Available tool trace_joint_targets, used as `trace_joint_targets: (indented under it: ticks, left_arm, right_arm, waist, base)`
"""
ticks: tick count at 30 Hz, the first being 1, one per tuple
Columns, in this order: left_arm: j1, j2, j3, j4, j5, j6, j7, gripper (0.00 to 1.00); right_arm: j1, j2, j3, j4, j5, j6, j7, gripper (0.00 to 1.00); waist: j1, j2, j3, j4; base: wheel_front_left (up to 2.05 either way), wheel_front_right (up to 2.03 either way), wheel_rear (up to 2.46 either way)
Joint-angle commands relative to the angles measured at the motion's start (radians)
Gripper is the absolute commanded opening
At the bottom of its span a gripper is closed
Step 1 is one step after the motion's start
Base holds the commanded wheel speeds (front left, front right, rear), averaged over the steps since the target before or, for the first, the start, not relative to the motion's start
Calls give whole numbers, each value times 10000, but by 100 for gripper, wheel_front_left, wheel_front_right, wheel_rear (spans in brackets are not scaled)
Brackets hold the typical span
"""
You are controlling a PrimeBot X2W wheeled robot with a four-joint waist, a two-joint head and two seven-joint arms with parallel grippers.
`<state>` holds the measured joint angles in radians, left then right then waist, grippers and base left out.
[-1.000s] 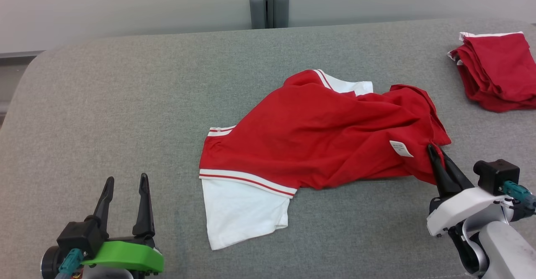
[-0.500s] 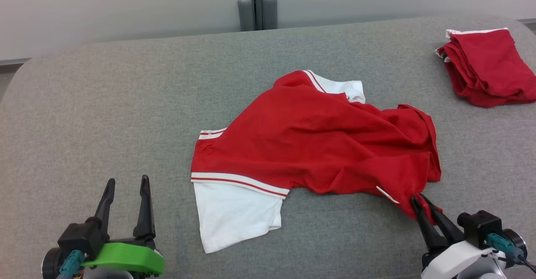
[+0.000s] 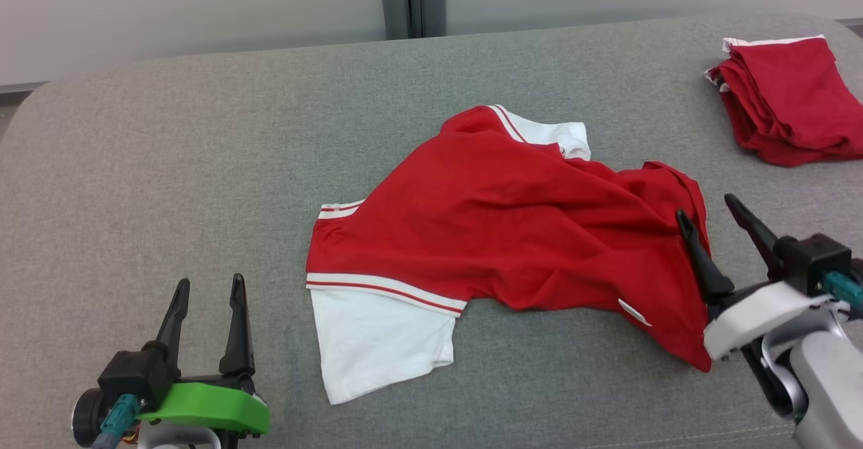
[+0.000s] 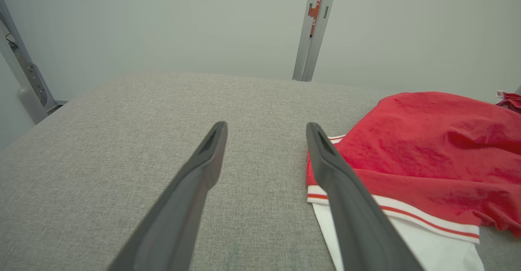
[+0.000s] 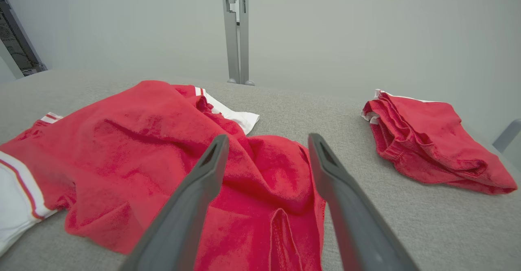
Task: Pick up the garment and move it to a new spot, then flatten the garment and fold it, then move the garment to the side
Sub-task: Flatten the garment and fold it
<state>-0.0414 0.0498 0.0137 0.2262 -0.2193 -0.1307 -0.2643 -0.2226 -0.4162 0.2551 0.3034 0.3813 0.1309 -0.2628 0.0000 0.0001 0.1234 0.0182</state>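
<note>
**Looking at a red garment and two wide grippers**

From the head view, can see the garment [image 3: 512, 233] in the middle of the frame, lying bunched up on the grey table [image 3: 168, 166]. Mostly red, with white parts and red stripes at the lower left and at the top. Can spot a small white tag [image 3: 634, 312] near its lower right edge.

Can find the right gripper [image 3: 708, 214] at the right of the frame, spread wide and holding nothing. Has one finger over the garment's right edge and the other over bare table. Cannot tell if it touches the cloth. In the right wrist view, can see red folds between the two fingers.

Can find the left gripper [image 3: 210, 282] at the lower left, also spread wide and empty, well apart from the garment.

Can see a folded red pile [image 3: 789, 108] at the upper right, apart from the garment, and a grey post [image 3: 412, 1] at the top middle, behind the table.
</note>
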Motion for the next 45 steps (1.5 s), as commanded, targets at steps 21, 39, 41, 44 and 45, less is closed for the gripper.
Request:
trace_joint_targets:
  ticks: [21,39,41,44,45]
  left_arm:
    - [-689,21,-330,-126,-75,7,6,100]
    - [-742,21,-261,-134,-80,57,6,100]
    - [-693,21,-270,-136,-111,72,6,100]
    - [-598,21,-199,-124,-120,104,6,100]
    - [-564,21,-184,-124,-108,106,5,100]
  right_arm:
    - [-4039,62,1601,6361,1801,-3,2269,74]
    - [-6247,74,845,6457,1313,-3,-21,96]
    - [-6084,91,695,6372,1157,-3,-26,100]
    - [-5764,172,413,6127,922,-3,-28,100]
    - [-5640,164,323,6069,846,-3,-28,100]
  waist:
    - [0,-1,853,1143]
    - [0,-1,745,981]
    - [0,-1,725,959]
    - [0,-1,650,847]
    - [0,-1,623,815]
  base:
    - [0,0,0]
    - [0,0,0]
    - [0,0,0]
    - [0,0,0]
    - [0,0,0]
